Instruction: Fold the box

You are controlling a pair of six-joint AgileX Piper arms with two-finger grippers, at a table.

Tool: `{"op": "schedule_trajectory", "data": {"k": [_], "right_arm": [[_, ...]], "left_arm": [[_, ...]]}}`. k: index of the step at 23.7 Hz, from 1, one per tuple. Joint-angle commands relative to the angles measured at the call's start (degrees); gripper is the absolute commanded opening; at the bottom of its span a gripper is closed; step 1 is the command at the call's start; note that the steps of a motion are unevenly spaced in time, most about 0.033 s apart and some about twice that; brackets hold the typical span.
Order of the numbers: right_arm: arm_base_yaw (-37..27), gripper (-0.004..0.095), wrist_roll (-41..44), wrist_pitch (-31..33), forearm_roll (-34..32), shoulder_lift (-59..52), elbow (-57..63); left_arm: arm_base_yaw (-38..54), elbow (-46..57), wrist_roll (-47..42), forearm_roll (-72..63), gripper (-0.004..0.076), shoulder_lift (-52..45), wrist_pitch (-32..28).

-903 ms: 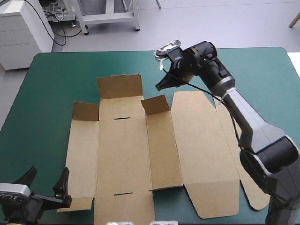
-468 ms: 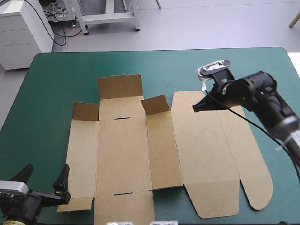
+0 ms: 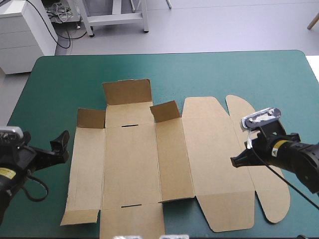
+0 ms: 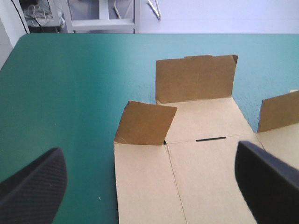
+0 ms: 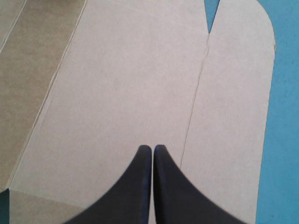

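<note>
The brown box (image 3: 129, 164) lies as a cut sheet on the teal-green cover, mostly flat. Three flaps stand up at its far side: a wide back flap (image 4: 195, 78), a small corner flap (image 4: 145, 123) and another (image 3: 164, 110). The lid panel (image 3: 214, 149) with its rounded tuck flap (image 5: 238, 93) lies flat at the right. My left gripper (image 3: 46, 142) is open beside the box's left edge, high over the cover and touching nothing. My right gripper (image 5: 152, 148) is shut and empty, its tip (image 3: 233, 162) over the lid near the tuck flap's crease.
Teal-green cover (image 3: 239, 74) shows between the box and the table's far and left edges. The near flaps of the box reach close to the table's near edge.
My right arm has swung from the box's far edge back and to the right, over the lid. My left gripper has moved from the near-left corner farther along the box's left edge.
</note>
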Motion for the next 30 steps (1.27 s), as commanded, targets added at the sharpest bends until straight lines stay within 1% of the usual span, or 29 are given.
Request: {"op": "schedule_trajectory", "data": {"k": [1,6,9,12,16,17,19,20,21,23,25,28,30], "right_arm": [[-0.3,-0.0002,0.9,-3.1,-0.6,-5.4,2.9],[-0.3,-0.0002,1.0,-2.9,-0.6,-11.3,7.9],[-0.3,-0.0002,0.8,-2.7,-0.6,-14.8,10.4],[-0.3,-0.0002,0.8,-2.0,-0.6,-16.6,11.0],[-0.3,-0.0002,0.8,-2.0,-0.6,-17.1,11.0],[-0.3,-0.0002,0.8,-1.8,-0.6,-17.1,11.0],[-0.3,-0.0002,0.4,-1.9,-0.6,-17.1,11.0],[-0.3,-0.0002,0.4,-1.9,-0.6,-17.1,11.0],[-0.3,-0.0002,0.4,-1.9,-0.5,-17.1,11.0],[-0.3,-0.0002,0.4,-1.9,-0.5,-17.1,11.0],[-0.3,-0.0002,0.4,-1.9,-0.5,-17.1,11.0],[-0.3,-0.0002,0.4,-1.9,-0.5,-17.1,11.0],[-0.3,-0.0002,0.4,-1.9,-0.5,-17.1,11.0]], "left_arm": [[-0.3,-6.1,-0.2,-1.1,0.069,5.8,2.3],[-0.3,-7.4,-0.2,-1.6,0.069,12.0,15.8],[-0.3,-7.4,-0.2,-0.5,0.069,15.5,19.9],[-0.3,-7.4,-0.2,-0.8,0.069,16.0,19.5],[-0.3,-6.8,-0.4,0.4,0.069,16.4,22.8],[-0.3,-6.5,-0.6,1.4,0.069,16.6,23.4],[1.1,-5.8,-3.3,8.7,0.069,18.3,24.9],[2.6,-5.5,-3.3,8.7,0.069,18.9,24.6],[4.6,-4.6,-2.4,5.7,0.069,20.0,24.1],[10.9,-1.6,4.1,-3.8,0.069,22.4,24.0],[17.3,2.8,8.7,-12.5,0.069,25.0,23.4],[22.2,5.0,11.1,-16.1,0.069,27.1,23.5],[23.8,5.0,12.3,-16.9,0.069,28.1,25.4]]}}
